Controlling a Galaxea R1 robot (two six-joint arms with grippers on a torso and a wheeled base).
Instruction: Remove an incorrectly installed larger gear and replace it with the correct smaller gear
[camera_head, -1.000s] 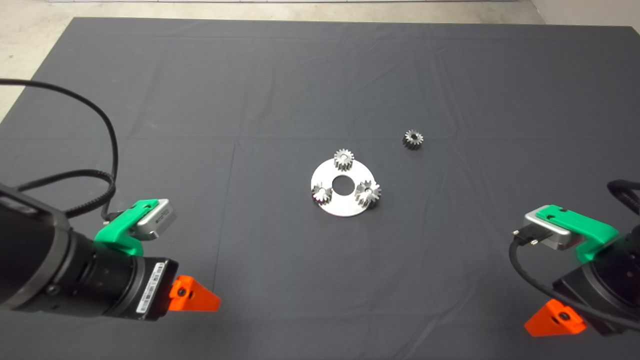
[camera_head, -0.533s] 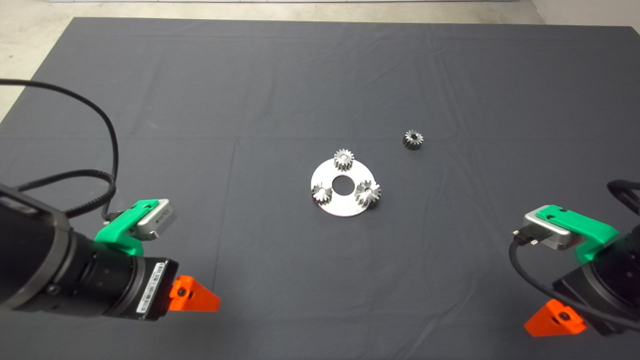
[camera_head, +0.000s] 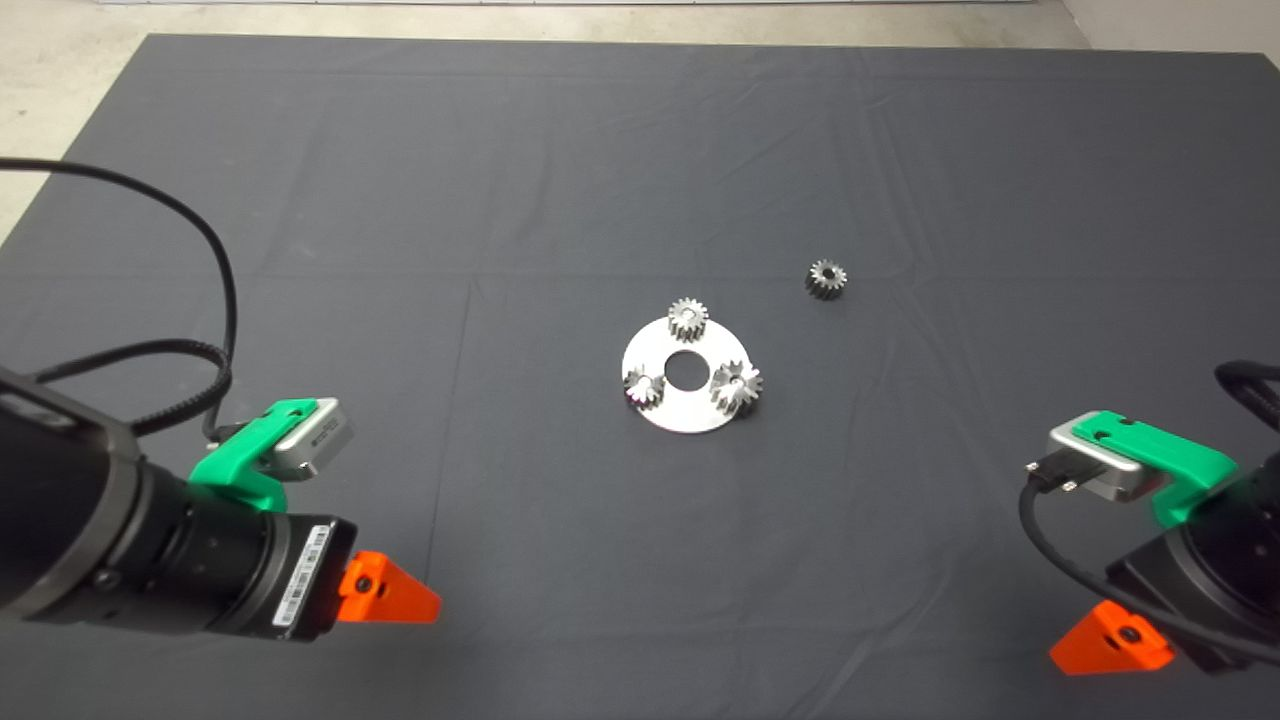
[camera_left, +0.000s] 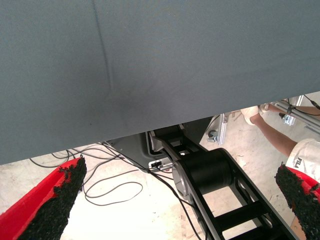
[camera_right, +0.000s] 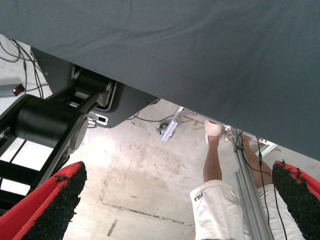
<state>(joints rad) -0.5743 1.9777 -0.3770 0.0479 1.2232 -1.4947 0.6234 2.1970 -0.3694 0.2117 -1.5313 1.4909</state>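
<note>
A round steel plate lies mid-mat and carries three gears. The larger gear, shiny with flaring slanted teeth, sits on the plate's right side. Two small straight-toothed gears sit at the plate's far edge and left edge. The loose smaller gear lies on the mat beyond and right of the plate. My left gripper waits at the lower left, far from the plate, and my right gripper waits at the lower right. In both wrist views the fingers stand wide apart with nothing between them.
The dark mat covers the table, with pale floor past its far edge. Both wrist views look past the mat's edge to the floor, with cables, the robot's black base and a person's leg.
The right gripper has sunk very slightly at the lower right. The gears, plate and left arm have not moved.
</note>
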